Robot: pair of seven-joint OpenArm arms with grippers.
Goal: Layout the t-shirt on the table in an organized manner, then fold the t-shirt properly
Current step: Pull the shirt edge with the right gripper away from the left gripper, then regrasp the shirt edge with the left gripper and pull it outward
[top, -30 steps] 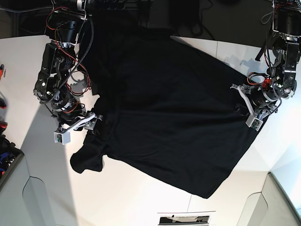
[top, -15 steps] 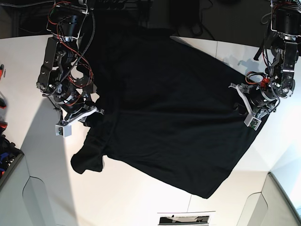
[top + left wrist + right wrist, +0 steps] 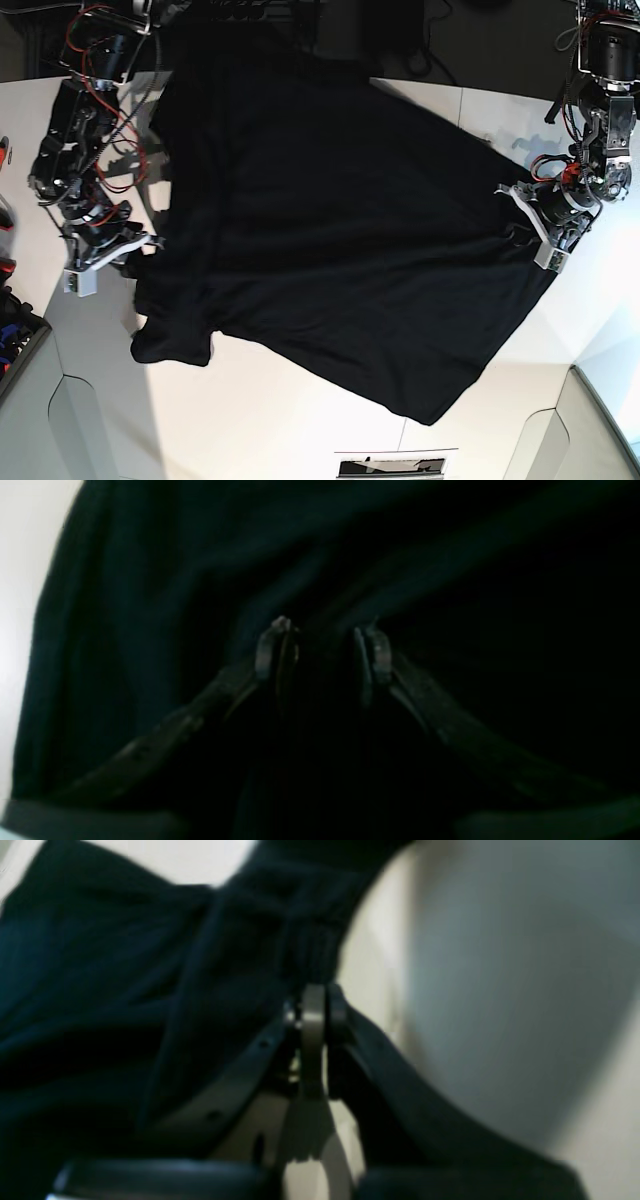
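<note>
The black t-shirt point(image 3: 330, 220) lies spread, plain side up, across the white table point(image 3: 270, 420), with a sleeve bunched at the near left. My right gripper point(image 3: 135, 248), on the base view's left, is shut on the shirt's left edge. In the right wrist view its fingers point(image 3: 312, 1000) pinch a bunched fold of cloth point(image 3: 100, 965) above the table point(image 3: 500, 965). My left gripper point(image 3: 530, 230), on the base view's right, holds the shirt's right edge. In the left wrist view its fingers point(image 3: 322, 640) stand slightly apart with dark cloth point(image 3: 150, 580) between them and folds radiating outward.
A dark bin with coloured items point(image 3: 15, 330) sits at the left edge, with red items point(image 3: 4, 215) above it. A small white label point(image 3: 395, 465) lies at the near edge. Grey angled panels point(image 3: 600, 430) bound the near corners. Cables and dark equipment line the back.
My right gripper has moved toward the base view's left with the shirt's edge, drawing the cloth wider and flatter. The left gripper has stayed almost still at the right edge.
</note>
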